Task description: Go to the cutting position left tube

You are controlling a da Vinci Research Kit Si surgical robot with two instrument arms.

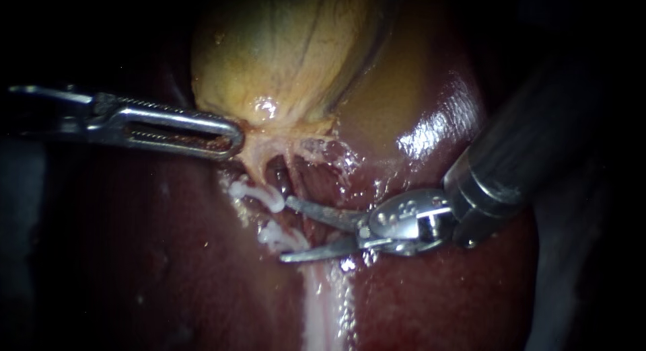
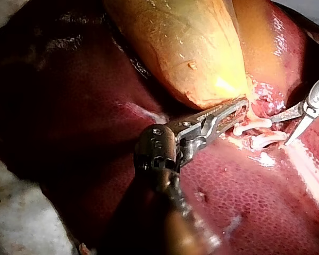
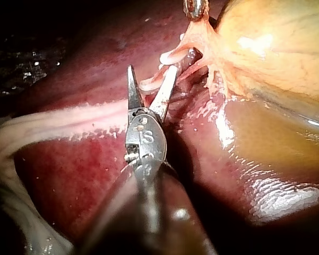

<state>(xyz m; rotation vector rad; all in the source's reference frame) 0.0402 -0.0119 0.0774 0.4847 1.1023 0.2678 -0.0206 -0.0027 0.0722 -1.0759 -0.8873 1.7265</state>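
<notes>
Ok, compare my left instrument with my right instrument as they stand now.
Left instrument: long, slotted, round-ended jaws; right instrument: slim pointed blades. The left instrument's jaws are shut on tissue at the lower end of the gallbladder; the right instrument's stand open, holding nothing, beside the white clips. Both are metal and point at the same patch of tissue.

- Gallbladder [image 1: 282,55]: yellow-tan, faint darker lengthwise streaks.
- Liver [image 1: 437,297]: dark red-brown, finely speckled.
- Clips [image 1: 259,193]: white.
- Tissue band [image 1: 323,310] across liver: pale pinkish-white.
- Left instrument [image 1: 232,137], right instrument [image 1: 286,230]: silver-grey metal.
</notes>
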